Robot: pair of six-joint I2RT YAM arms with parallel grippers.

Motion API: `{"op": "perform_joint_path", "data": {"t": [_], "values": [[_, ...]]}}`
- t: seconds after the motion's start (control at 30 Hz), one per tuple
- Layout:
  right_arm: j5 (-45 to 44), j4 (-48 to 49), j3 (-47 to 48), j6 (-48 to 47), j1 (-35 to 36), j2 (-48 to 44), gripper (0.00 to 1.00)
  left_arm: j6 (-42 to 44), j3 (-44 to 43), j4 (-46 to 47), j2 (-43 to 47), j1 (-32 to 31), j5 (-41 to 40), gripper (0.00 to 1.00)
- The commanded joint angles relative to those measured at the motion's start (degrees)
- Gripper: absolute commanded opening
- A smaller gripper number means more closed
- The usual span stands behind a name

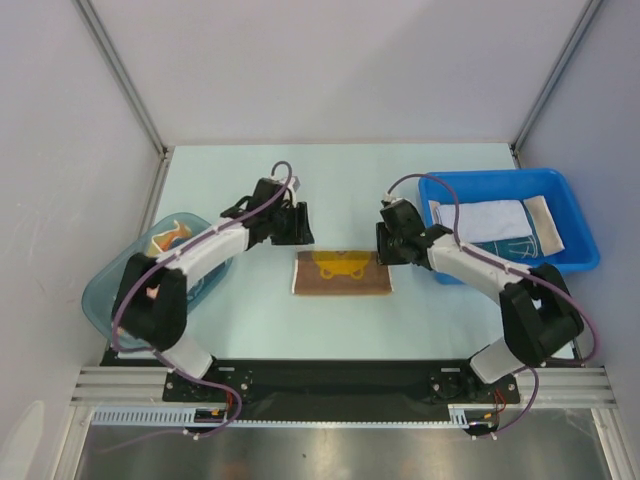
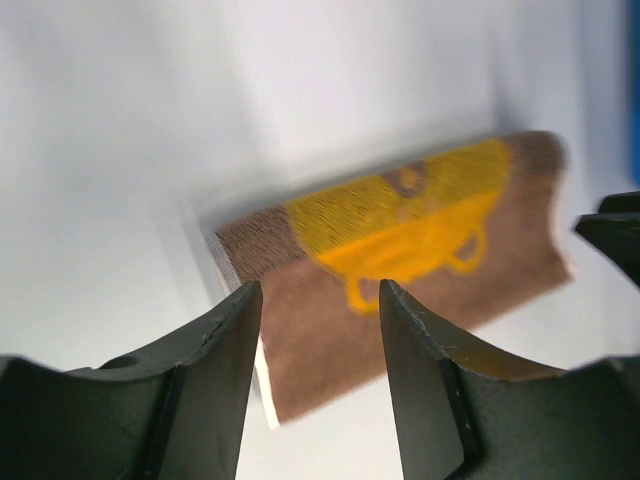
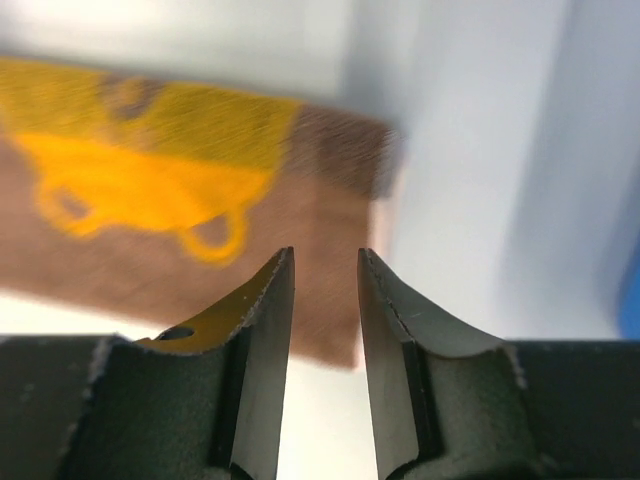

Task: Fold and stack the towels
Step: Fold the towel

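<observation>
Top view, brown towel (image 1: 343, 272): we see it folded flat mid-table, between both grippers.
Top view, left gripper (image 1: 297, 224): near the towel's far-left corner.
Top view, right gripper (image 1: 385, 243): by its right edge; the blue bin (image 1: 580, 262) beyond holds a white towel (image 1: 478, 217).
Left wrist: jaws spread, nothing between them; brown towel (image 2: 420, 250) below.
Right wrist: jaws narrowly parted, empty; we see the towel's corner beneath.

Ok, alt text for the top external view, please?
A folded brown towel with a yellow print lies mid-table, flanked by the left gripper and right gripper. A blue bin with more folded towels sits at right, a teal tub at left.
</observation>
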State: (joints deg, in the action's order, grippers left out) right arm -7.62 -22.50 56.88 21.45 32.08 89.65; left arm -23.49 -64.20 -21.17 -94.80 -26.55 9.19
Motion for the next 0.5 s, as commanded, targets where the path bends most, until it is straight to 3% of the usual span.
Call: {"op": "perform_joint_path", "data": {"t": [0.0, 0.03, 0.2, 0.3, 0.47], "values": [[6.99, -2.12, -2.72, 4.37, 0.71, -6.40, 0.36, -0.33, 3.10, 0.15, 9.53, -0.17, 3.97, 0.57], [11.00, 0.50, -4.40, 5.00, 0.71, -8.07, 0.36, -0.94, 7.73, 3.29, 10.94, -0.78, 5.30, 0.56], [13.68, 8.25, -14.67, 7.02, 1.23, -11.68, 0.33, -7.97, 24.79, 16.93, 15.96, -1.75, 13.39, 0.57], [12.90, 11.95, -18.99, 7.46, 1.24, -12.57, 0.32, -8.95, 28.77, 20.02, 15.01, -1.76, 13.22, 0.56], [10.18, 11.87, -21.81, 8.52, 1.50, -13.26, 0.31, -8.86, 29.67, 16.34, 13.77, -1.67, 6.72, 0.55]]}}
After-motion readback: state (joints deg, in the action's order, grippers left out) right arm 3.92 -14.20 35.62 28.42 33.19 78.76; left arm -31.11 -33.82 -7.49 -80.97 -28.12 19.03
